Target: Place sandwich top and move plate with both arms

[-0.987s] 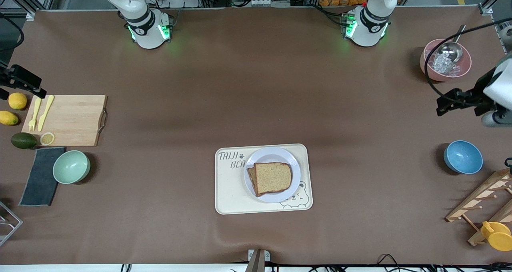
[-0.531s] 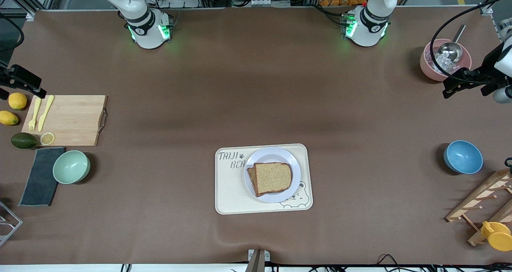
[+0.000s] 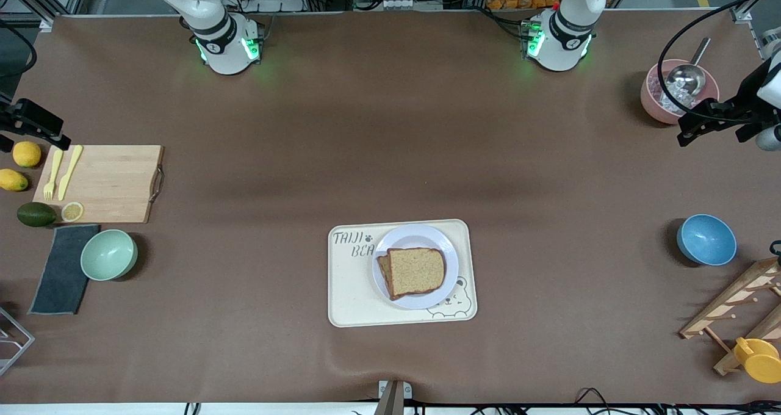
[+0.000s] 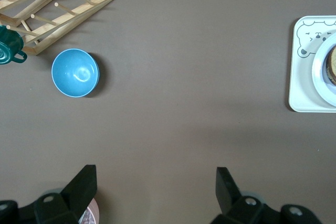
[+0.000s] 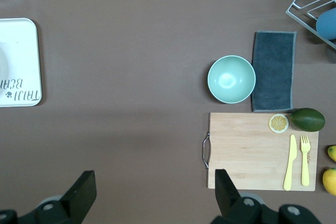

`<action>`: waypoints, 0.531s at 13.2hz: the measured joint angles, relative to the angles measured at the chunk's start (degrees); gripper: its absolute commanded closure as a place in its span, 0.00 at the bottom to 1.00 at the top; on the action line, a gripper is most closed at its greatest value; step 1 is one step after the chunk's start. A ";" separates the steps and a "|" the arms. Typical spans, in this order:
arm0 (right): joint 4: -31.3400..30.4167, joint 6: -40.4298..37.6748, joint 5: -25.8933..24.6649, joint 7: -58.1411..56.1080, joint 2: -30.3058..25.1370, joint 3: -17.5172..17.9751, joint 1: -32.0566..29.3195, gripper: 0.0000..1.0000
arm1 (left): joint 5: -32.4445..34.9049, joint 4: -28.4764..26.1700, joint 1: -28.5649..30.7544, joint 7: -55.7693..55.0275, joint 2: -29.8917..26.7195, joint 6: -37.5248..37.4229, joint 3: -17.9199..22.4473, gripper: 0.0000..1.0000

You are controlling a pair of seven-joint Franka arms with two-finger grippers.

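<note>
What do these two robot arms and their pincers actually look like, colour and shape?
Both arms are white, rounded and jointed, with black bands; their bases glow green. Each ends in a black two-finger gripper: the left gripper and the right gripper have blocky, wedge-shaped black fingers. A black cable loops along the left arm.

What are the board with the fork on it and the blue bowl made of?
The board looks like pale wood: a matte surface with faint grain, plus what seems a metal handle at one end. The blue bowl is smooth, with a soft shine inside; it could be plastic or glazed ceramic, which the look leaves open.
</note>
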 measured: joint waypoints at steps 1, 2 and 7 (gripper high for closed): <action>0.00 0.00 0.00 0.00 0.00 0.00 0.00 0.00 | 0.00 0.00 0.00 0.00 0.09 -0.01 -0.01 0.00; 0.00 0.00 0.00 0.00 0.00 0.00 0.00 0.00 | 0.00 0.00 0.00 0.00 0.20 -0.01 -0.05 0.00; 0.00 0.00 0.00 0.00 0.00 0.00 0.00 0.00 | -1.77 0.24 -0.04 0.00 0.30 -0.01 -0.36 0.00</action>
